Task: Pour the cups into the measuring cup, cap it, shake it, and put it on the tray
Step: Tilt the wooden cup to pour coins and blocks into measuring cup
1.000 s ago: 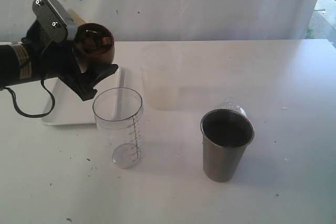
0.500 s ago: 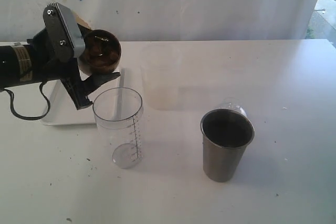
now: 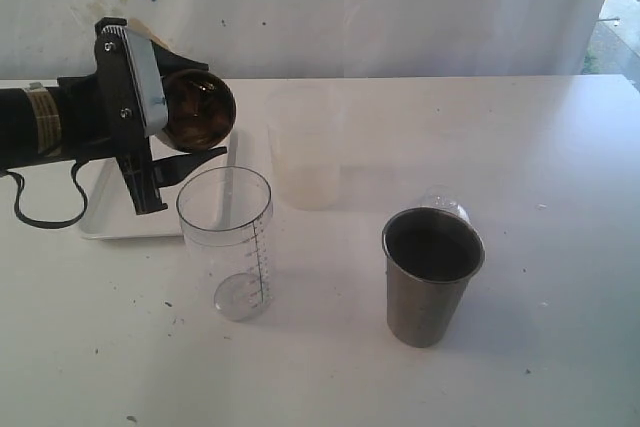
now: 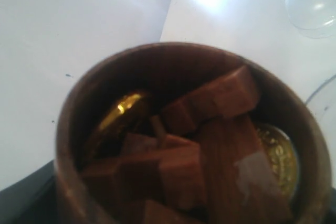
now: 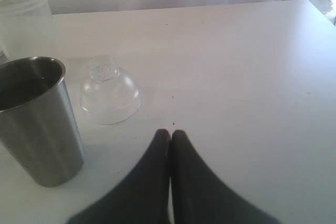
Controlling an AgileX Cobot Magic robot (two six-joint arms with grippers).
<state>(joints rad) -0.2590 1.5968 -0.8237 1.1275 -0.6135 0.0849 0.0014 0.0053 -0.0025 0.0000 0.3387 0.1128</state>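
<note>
1. While the left gripper [image 3: 170, 142] clamps the brown wooden cup [image 3: 198, 110] tipped on its side, the cup's mouth hangs above and toward 10 o'clock of the measuring cup [image 3: 226, 242], whose open rim sits just below it; the two are not touching.
2. The white tray [image 3: 105, 219] lies flat behind the gripper at 9 o'clock of the scene, its near edge just beside the measuring cup.
3. The steel tumbler [image 3: 431, 275] stands upright at 4 o'clock of centre, well apart from the measuring cup, with bare table between them and toward 3 o'clock.
4. A frosted cup [image 3: 305, 147] stands toward 1 o'clock of the measuring cup, and a clear dome lid [image 3: 444, 205] peeks from behind the tumbler.
5. Only the left wrist view looks into the brown wooden cup [image 4: 184, 140]: brown blocks [image 4: 220, 145] and gold foil coins [image 4: 119, 115] fill it, contents the exterior view barely resolves.
6. Only the right wrist view shows the right gripper [image 5: 170, 135], its dark fingers pressed together and holding nothing, low over the table near the dome lid [image 5: 109, 94] and tumbler [image 5: 37, 121]; the exterior view does not include it.
7. The white table [image 3: 540, 147] is specked with small dark marks, and a pale curtain [image 3: 400, 7] hangs behind it, daylight showing at its 2 o'clock corner.
</note>
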